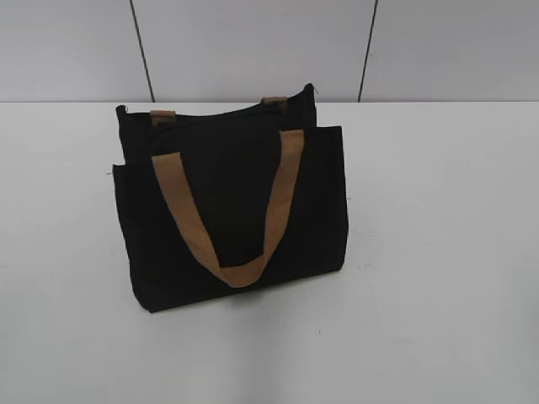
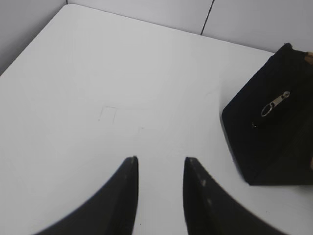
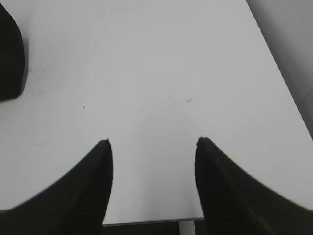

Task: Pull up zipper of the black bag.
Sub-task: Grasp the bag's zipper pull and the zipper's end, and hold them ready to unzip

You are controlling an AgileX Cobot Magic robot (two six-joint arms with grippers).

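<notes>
The black bag [image 1: 236, 202] stands upright in the middle of the white table, a tan strap handle [image 1: 244, 210] hanging down its front. In the left wrist view its end face [image 2: 274, 137] shows at the right, with the silver zipper pull tab [image 2: 275, 104] hanging on it. A corner of the bag shows at the left edge of the right wrist view [image 3: 10, 58]. My left gripper [image 2: 161, 159] is open and empty over bare table, left of the bag. My right gripper [image 3: 153, 141] is open and empty near the table's front edge. Neither gripper shows in the exterior view.
The white table [image 1: 438, 252] runs back to a grey panelled wall [image 1: 253, 42]. Its front edge and a leg show in the right wrist view [image 3: 181, 226]. A faint pencilled square [image 2: 107, 114] marks the table ahead of the left gripper.
</notes>
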